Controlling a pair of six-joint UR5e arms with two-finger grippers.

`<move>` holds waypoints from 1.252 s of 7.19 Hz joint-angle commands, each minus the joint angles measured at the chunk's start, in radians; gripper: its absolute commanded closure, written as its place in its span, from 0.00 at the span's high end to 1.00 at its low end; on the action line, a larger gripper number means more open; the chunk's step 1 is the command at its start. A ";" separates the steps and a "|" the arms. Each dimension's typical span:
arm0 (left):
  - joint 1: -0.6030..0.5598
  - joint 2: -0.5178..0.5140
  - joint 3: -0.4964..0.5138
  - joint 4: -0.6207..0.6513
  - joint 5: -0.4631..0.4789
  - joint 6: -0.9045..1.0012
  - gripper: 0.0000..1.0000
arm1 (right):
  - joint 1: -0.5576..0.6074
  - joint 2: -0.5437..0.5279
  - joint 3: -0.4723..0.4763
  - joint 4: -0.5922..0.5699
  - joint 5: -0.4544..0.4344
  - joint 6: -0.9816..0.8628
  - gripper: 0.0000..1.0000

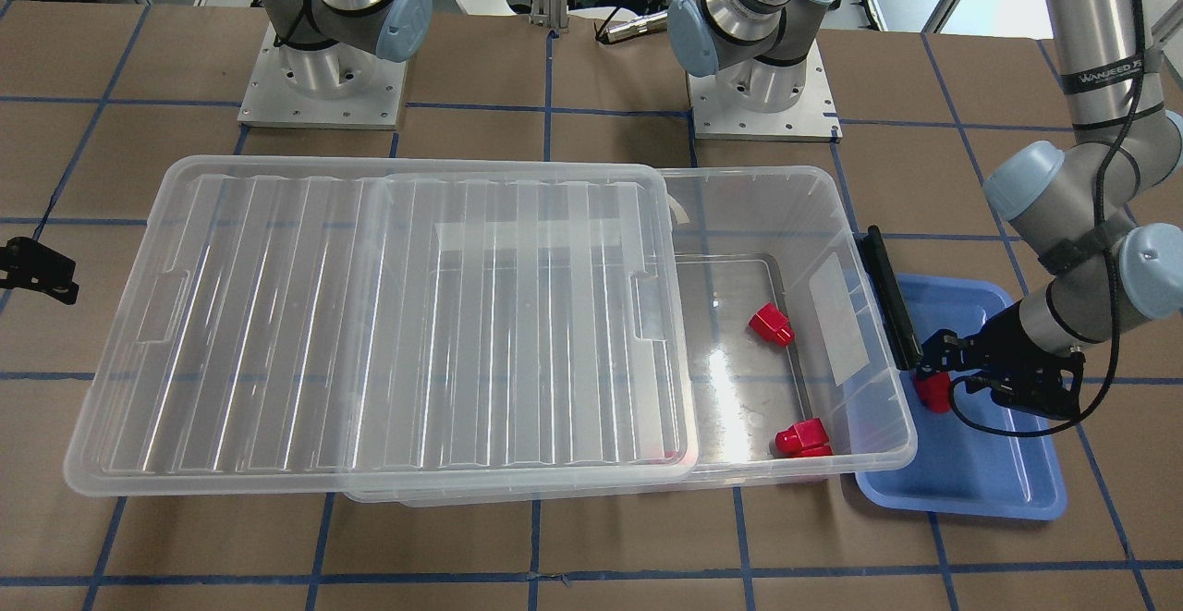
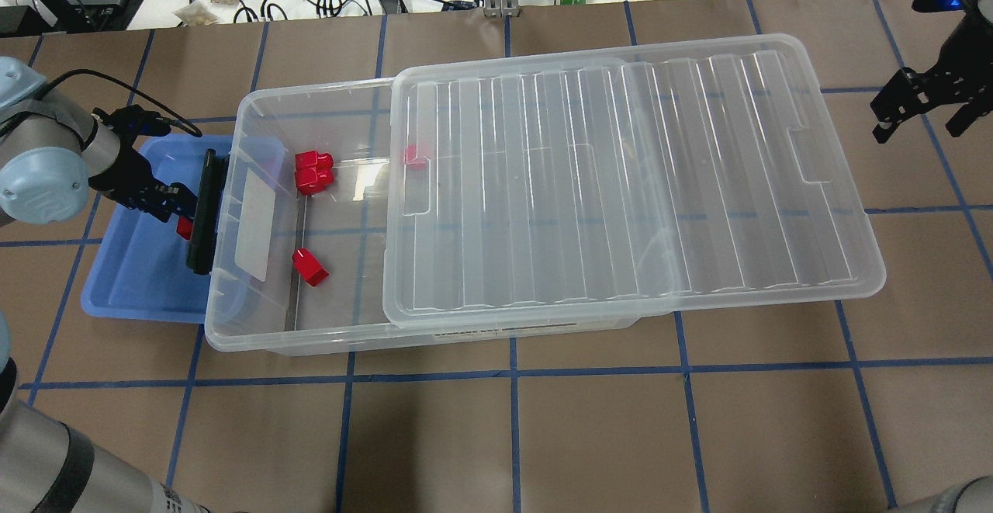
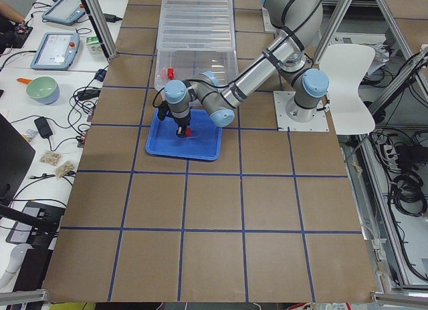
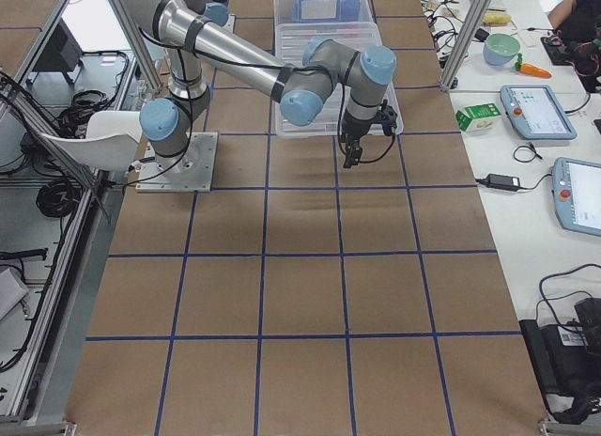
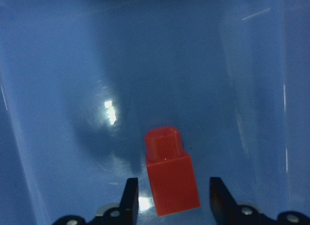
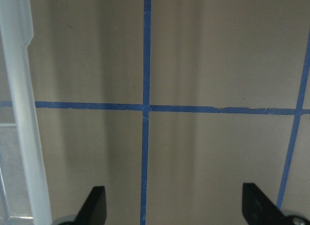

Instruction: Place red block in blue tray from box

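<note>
My left gripper (image 1: 929,369) hangs low over the blue tray (image 1: 980,486), just beyond the box's black handle (image 1: 892,297). In the left wrist view its fingers (image 5: 130,198) stand apart on either side of a red block (image 5: 172,179), with a gap on each side. The block lies on the tray floor (image 5: 72,65) and also shows in the overhead view (image 2: 185,227). The clear box (image 2: 256,323) holds several more red blocks (image 2: 313,171). My right gripper (image 2: 923,113) is open and empty above bare table.
The ribbed clear lid (image 2: 621,171) lies slid across most of the box, leaving only the end near the tray uncovered. One red block (image 2: 413,156) sits under the lid's edge. Brown table with blue tape lines (image 6: 145,108) lies below the right gripper.
</note>
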 commanded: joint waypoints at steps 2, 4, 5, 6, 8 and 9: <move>-0.074 0.076 0.089 -0.099 0.011 -0.061 1.00 | 0.006 0.000 0.022 0.007 0.029 0.002 1.00; -0.096 0.169 0.207 -0.350 0.034 -0.096 1.00 | 0.011 0.000 0.031 0.006 0.047 0.008 1.00; -0.112 0.199 0.231 -0.376 0.035 -0.128 1.00 | 0.020 -0.001 0.034 0.004 0.051 0.012 1.00; -0.153 0.231 0.238 -0.393 0.037 -0.174 1.00 | 0.032 0.000 0.036 0.003 0.051 0.013 1.00; -0.303 0.291 0.236 -0.410 0.083 -0.309 1.00 | 0.037 0.011 0.036 -0.002 0.051 0.014 1.00; -0.344 0.321 0.238 -0.446 0.086 -0.323 1.00 | 0.051 0.011 0.037 -0.003 0.051 0.031 1.00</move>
